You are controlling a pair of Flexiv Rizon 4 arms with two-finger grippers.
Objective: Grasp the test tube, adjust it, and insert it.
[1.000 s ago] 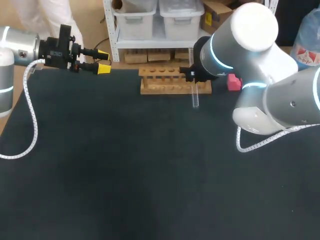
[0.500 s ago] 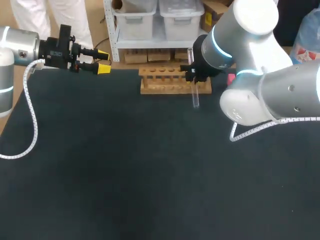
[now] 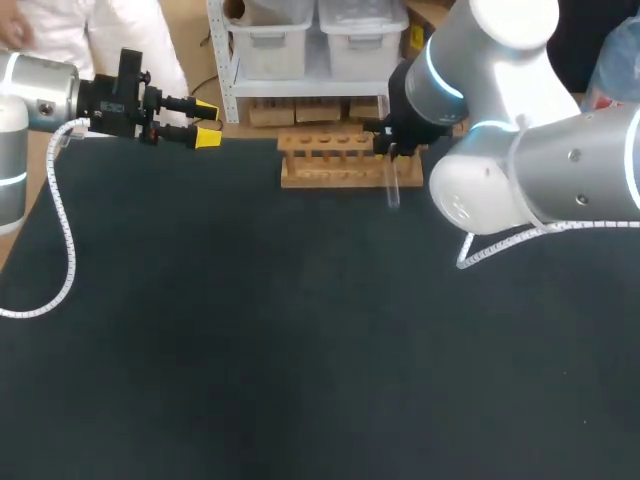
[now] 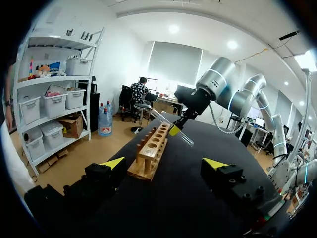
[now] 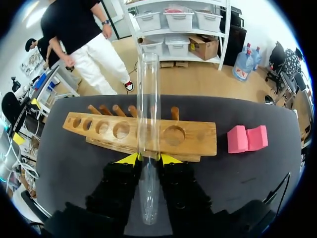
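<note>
Right arm has swung toward frame left; right end effector [image 5: 148,159] grips the tube [image 5: 148,99] at the rack [image 5: 195,141]. Stand it upright over a hole first. Left end effector [image 3: 206,121], upper left, gapes open.

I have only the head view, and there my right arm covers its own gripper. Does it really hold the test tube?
Observer: Yes. The right wrist view shows the right gripper shut on the test tube, one yellow tip at each side.
Operator: Is the tube upright there?
Observer: No. In the left wrist view it is tilted, near the far end of the wooden rack, and not in any hole.
Operator: Does something lie beside the rack that I cannot see?
Observer: A pink block lies on the table, apart from the rack's end.
</note>
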